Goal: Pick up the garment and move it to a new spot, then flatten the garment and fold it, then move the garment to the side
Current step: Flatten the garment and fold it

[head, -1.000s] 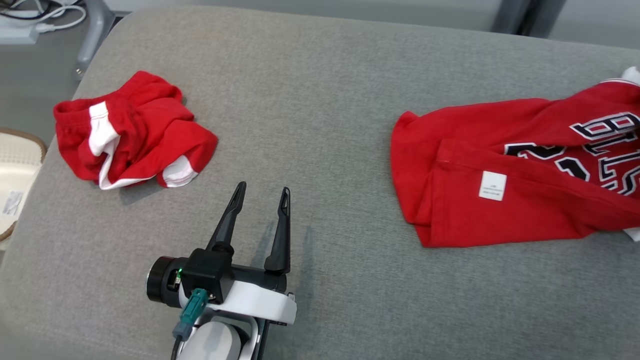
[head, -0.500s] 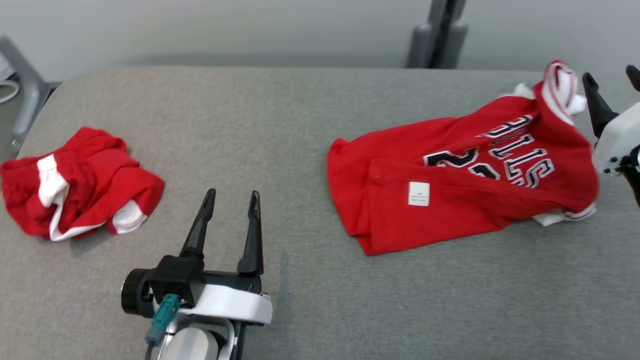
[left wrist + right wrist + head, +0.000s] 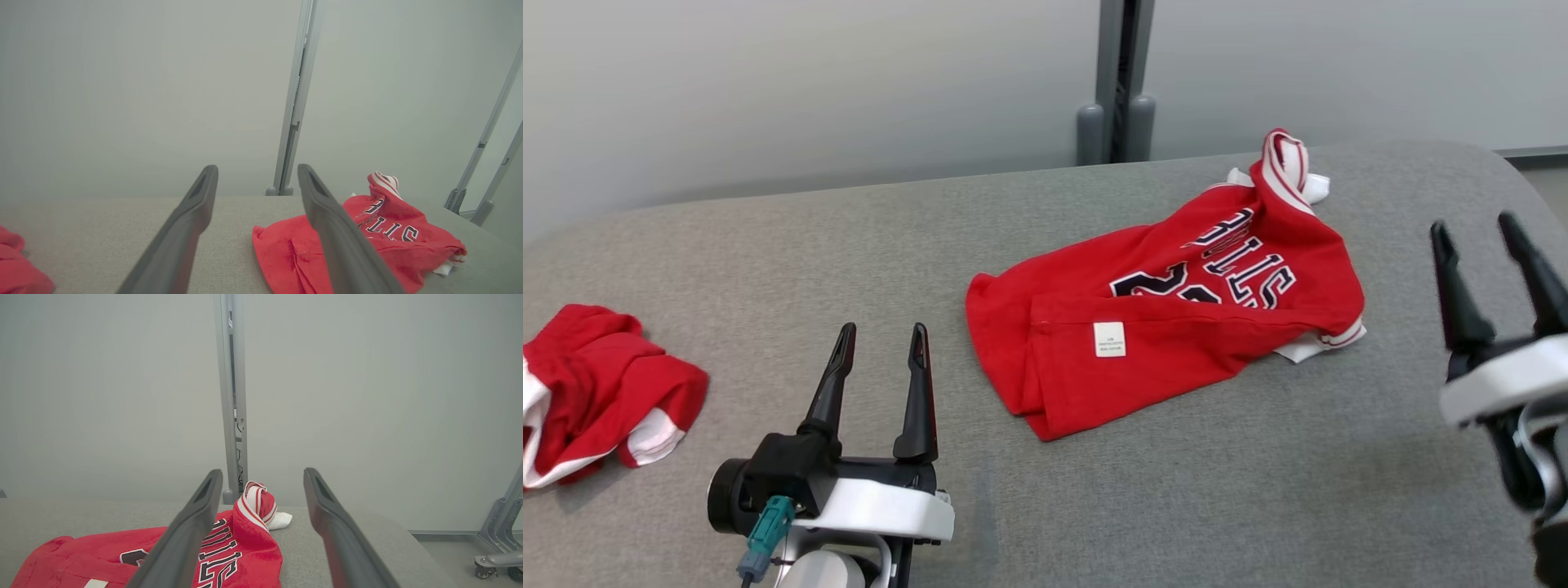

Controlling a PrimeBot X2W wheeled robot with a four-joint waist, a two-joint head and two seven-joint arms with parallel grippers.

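On the grey table (image 3: 1094, 498) by a pale wall (image 3: 768, 82), a red jersey (image 3: 1168, 343); left gripper (image 3: 883, 329), right gripper (image 3: 1472, 222), fingers (image 3: 918, 392) apart, empty.

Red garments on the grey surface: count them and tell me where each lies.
2. The lettered jersey lies right of centre; the red-and-white bundle lies at the left edge, partly cut off. More may lie out of frame.

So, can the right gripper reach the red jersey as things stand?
Probably yes: the right gripper is open, beside the red jersey, with just grey surface between them.
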